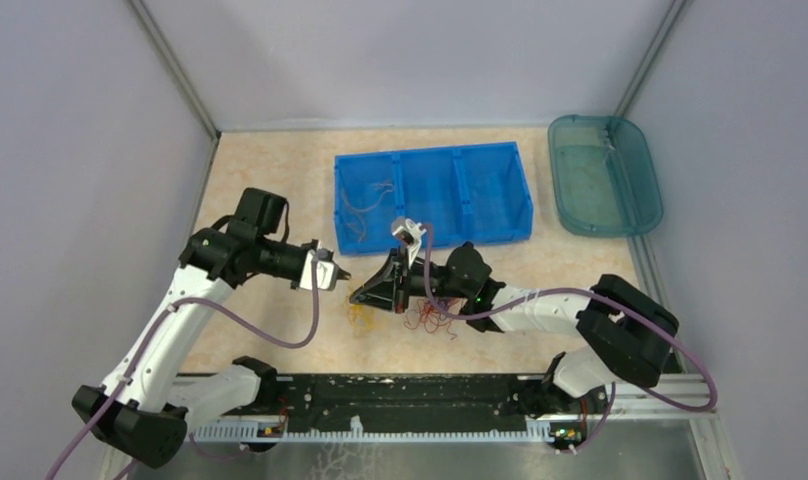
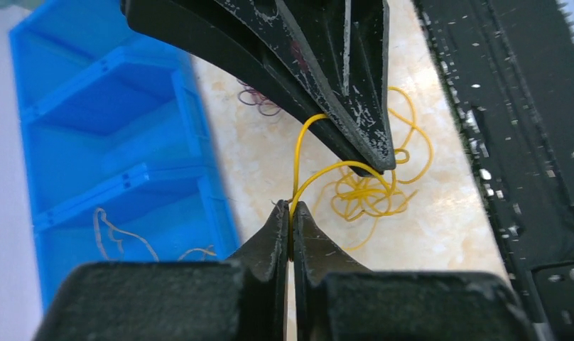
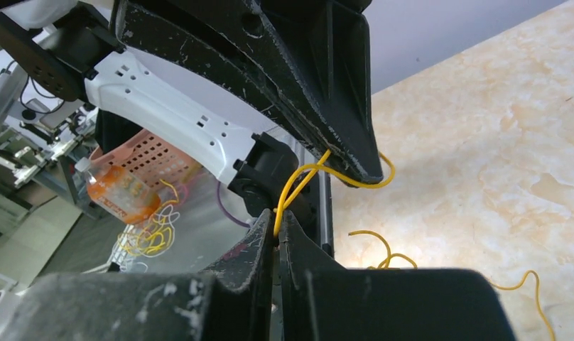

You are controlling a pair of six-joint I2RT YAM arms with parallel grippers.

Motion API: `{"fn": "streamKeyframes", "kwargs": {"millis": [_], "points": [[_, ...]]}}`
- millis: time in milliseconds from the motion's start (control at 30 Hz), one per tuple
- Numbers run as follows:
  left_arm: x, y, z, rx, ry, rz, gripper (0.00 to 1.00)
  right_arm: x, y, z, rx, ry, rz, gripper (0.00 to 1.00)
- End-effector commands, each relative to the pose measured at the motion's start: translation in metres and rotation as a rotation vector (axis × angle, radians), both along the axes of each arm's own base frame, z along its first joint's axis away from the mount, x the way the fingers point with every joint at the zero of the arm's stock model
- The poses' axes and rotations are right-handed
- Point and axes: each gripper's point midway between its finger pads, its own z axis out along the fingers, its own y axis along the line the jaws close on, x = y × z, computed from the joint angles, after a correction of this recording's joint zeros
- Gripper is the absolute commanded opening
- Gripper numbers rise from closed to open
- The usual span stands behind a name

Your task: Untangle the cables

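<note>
Two pincers (image 1: pixel 338 274) (image 1: pixel 354 298), one blue bin (image 1: pixel 490 195), one teal tray (image 1: pixel 605 185)

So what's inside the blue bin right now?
A few thin cable loops lie in the left compartment of the blue bin. The other two show no cables, but the right arm's wrist covers the middle one's near edge.

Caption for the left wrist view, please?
Both the left gripper and the right gripper pinch one yellow cable near the yellow tangle.

The counter (image 1: pixel 270 180) looks like smooth marbled stone. The left pincer (image 2: pixel 291 211) is scuffed matt black plastic; the yellow cable (image 2: pixel 362 193) is smooth and slightly glossy.
</note>
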Motion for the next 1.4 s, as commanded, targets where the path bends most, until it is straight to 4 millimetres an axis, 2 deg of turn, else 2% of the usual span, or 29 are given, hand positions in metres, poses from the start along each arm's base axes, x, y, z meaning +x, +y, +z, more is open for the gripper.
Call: {"fn": "streamKeyframes", "kwargs": {"millis": [0, 100, 233, 367, 533, 633, 867, 1000, 1133, 1267, 1367], "points": [[0.014, -0.009, 0.025, -0.087, -0.125, 0.024, 0.0, 0.005, -0.003, 0.029, 0.106, -0.037, -0.009, 0.15], [0.021, -0.011, 0.047, -0.135, -0.221, 0.046, 0.0, 0.015, -0.016, 0.021, 0.12, 0.005, -0.061, 0.48], [0.018, -0.011, 0.073, -0.197, -0.31, 0.047, 0.0, 0.032, -0.043, 0.023, 0.185, 0.054, -0.15, 0.61], [0.008, -0.011, 0.088, -0.231, -0.349, 0.023, 0.0, 0.044, -0.059, 0.04, 0.239, 0.042, -0.19, 0.62], [0.001, -0.011, 0.1, -0.259, -0.365, 0.011, 0.0, 0.047, -0.051, 0.048, 0.213, -0.001, -0.168, 0.62], [0.001, -0.013, 0.115, -0.3, -0.384, 0.019, 0.0, 0.045, -0.044, 0.052, 0.201, -0.024, -0.138, 0.62], [-0.002, -0.014, 0.13, -0.329, -0.346, 0.037, 0.0, 0.022, -0.022, 0.056, 0.176, -0.129, -0.048, 0.62], [-0.005, -0.013, 0.133, -0.336, -0.343, 0.038, 0.0, 0.016, -0.015, 0.055, 0.16, -0.158, -0.04, 0.63], [-0.006, -0.013, 0.137, -0.343, -0.332, 0.042, 0.0, 0.02, -0.011, 0.062, 0.173, -0.184, -0.079, 0.62], [-0.007, -0.015, 0.144, -0.356, -0.301, 0.052, 0.0, 0.033, -0.007, 0.072, 0.18, -0.228, -0.172, 0.59], [-0.008, -0.015, 0.15, -0.367, -0.272, 0.063, 0.0, 0.055, -0.005, 0.075, 0.14, -0.257, -0.33, 0.54]]}}
